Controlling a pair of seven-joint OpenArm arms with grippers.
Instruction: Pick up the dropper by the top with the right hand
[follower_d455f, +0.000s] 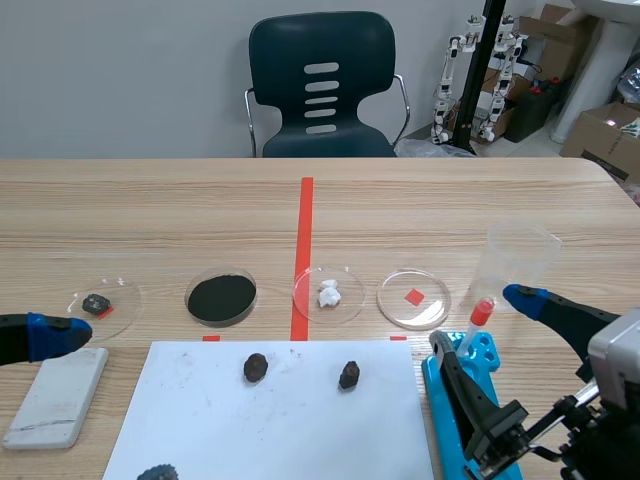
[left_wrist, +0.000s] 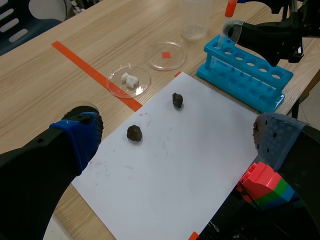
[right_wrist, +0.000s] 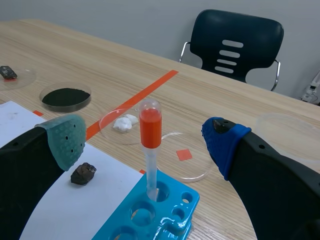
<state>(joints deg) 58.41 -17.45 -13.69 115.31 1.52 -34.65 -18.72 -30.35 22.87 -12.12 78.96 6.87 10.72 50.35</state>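
Both fingers (right_wrist: 222, 147) of the right gripper (right_wrist: 145, 144) are spread wide apart. One has a grey-green dotted pad and the other has a blue one. The dropper (right_wrist: 150, 131) stands in the gap between them, and neither finger touches it. This gripper holds nothing.

The dropper is a thin clear tube with a soft orange-red bulb on top. It stands straight up in a hole at the far end of a bright blue rack (follower_d455f: 480, 355). The rack sits near the table's (follower_d455f: 150, 215) right edge, on the side close to the robot. The bulb sticks up well above the rack, level with the finger pads.

Just behind the rack is a clear plastic cup (follower_d455f: 517, 255). Beside the rack, toward the middle of the table, lies a round clear dish (follower_d455f: 413, 298) with a small red square in it. A big white sheet of paper (follower_d455f: 290, 420) with a few dark lumps on it lies along the near edge, right next to the rack.

Over by the table's left edge, the left gripper (left_wrist: 177, 137) also has its fingers wide apart, with nothing between them.
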